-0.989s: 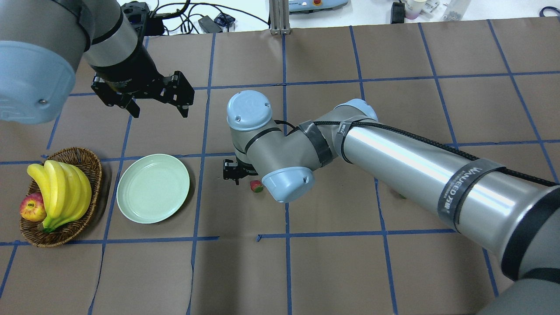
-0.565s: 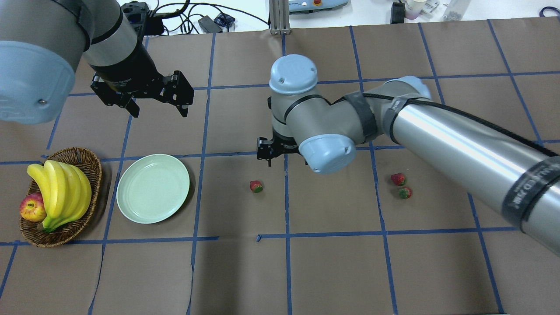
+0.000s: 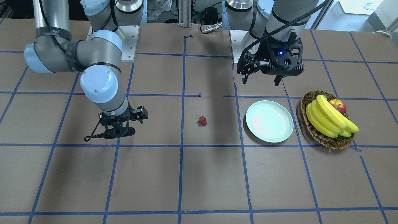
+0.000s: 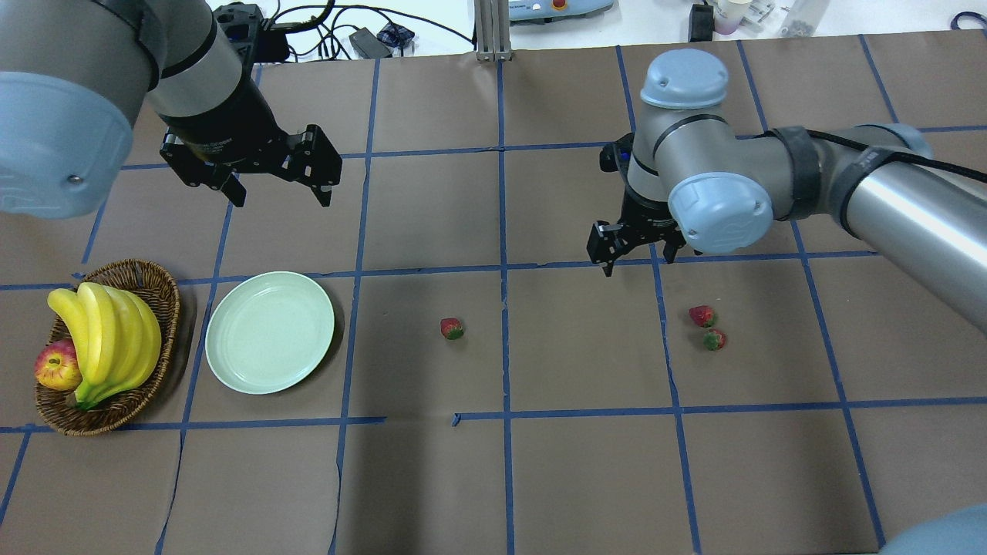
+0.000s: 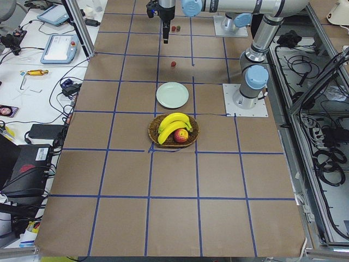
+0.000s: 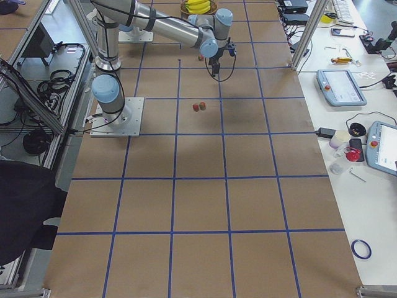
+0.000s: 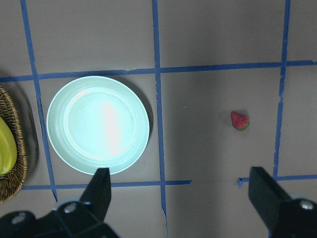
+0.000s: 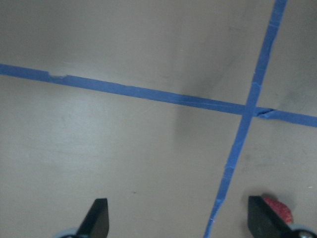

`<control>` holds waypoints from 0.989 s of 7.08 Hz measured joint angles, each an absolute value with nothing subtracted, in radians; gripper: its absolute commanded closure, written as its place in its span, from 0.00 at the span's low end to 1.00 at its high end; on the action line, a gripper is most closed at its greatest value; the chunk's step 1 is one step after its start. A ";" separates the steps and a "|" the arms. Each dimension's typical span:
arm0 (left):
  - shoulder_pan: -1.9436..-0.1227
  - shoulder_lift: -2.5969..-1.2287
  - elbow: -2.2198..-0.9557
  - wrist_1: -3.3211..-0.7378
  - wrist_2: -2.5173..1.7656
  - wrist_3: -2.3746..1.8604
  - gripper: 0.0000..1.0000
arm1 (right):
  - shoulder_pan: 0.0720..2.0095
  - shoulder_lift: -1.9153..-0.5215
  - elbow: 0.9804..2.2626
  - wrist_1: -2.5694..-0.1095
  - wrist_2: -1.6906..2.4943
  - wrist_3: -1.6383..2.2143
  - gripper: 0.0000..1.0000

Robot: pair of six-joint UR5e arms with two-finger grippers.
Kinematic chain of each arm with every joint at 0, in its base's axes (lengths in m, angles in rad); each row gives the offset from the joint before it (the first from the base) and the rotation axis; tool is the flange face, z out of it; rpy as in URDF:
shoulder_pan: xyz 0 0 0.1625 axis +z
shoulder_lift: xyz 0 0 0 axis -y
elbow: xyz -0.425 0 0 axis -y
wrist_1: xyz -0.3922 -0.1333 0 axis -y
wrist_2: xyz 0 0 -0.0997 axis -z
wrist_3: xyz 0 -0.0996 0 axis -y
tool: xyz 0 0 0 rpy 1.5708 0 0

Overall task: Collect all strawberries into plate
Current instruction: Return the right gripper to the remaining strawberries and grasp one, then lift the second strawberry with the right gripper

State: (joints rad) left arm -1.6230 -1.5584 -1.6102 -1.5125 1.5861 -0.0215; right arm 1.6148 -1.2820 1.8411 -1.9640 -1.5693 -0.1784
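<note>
Brown table, strawberry well apart from plate

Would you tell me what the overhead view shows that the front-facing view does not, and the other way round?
Only the overhead view shows the two strawberries lying close together near the right gripper. They are missing from the front-facing view, probably hidden by the right arm. Only the front-facing view shows the white mounting plates under the arms' bases. Both show the lone strawberry, the empty plate, the basket with bananas and an apple, the left gripper and the right one.
</note>
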 measured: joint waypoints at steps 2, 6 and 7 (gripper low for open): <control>-1.623 -1.560 -1.610 -1.512 1.586 -0.022 0.00 | 1.498 -1.287 1.927 -2.003 -1.568 -0.378 0.00; -1.623 -1.562 -1.611 -1.513 1.586 -0.023 0.00 | 1.453 -1.280 2.076 -2.196 -1.571 -0.457 0.32; -1.623 -1.561 -1.611 -1.513 1.586 -0.023 0.00 | 1.453 -1.279 2.081 -2.204 -1.571 -0.460 0.52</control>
State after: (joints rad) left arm -1.6229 -1.5613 -1.6109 -1.5125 1.5861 -0.0230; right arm 1.4530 -1.2786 2.0815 -2.2042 -1.5711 -0.4601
